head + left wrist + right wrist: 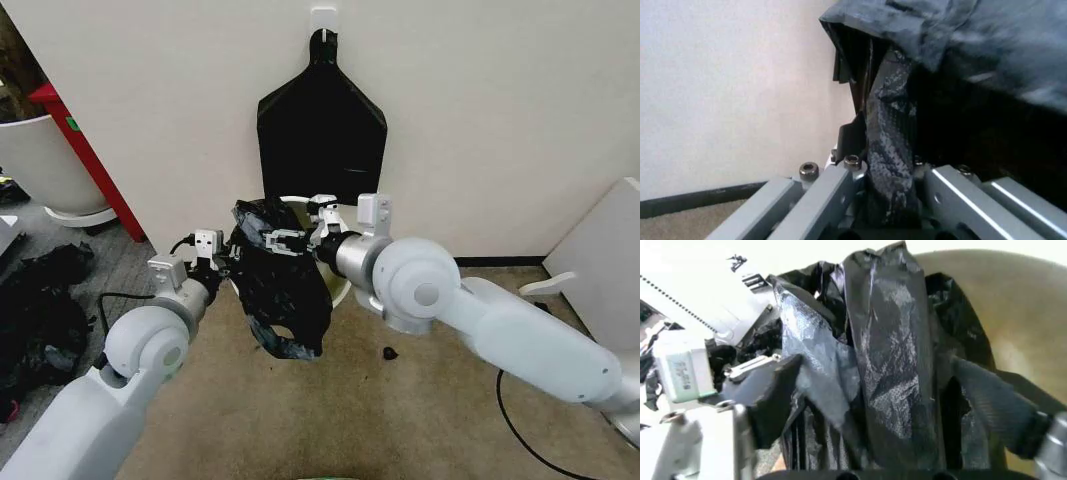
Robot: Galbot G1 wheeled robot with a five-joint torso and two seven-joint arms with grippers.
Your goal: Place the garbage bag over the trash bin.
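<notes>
Left gripper gripped the bag (280,290) mid-frame, right one closing on it; next, spreading it over the bin (335,285).

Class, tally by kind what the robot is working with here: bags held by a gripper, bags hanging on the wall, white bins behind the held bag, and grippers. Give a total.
Held garbage bag: 1
Flat bag on the wall: 1
Trash bin: 1
Grippers, left gripper and right gripper, only the left shut on the bag: 2
Total: 5
</notes>
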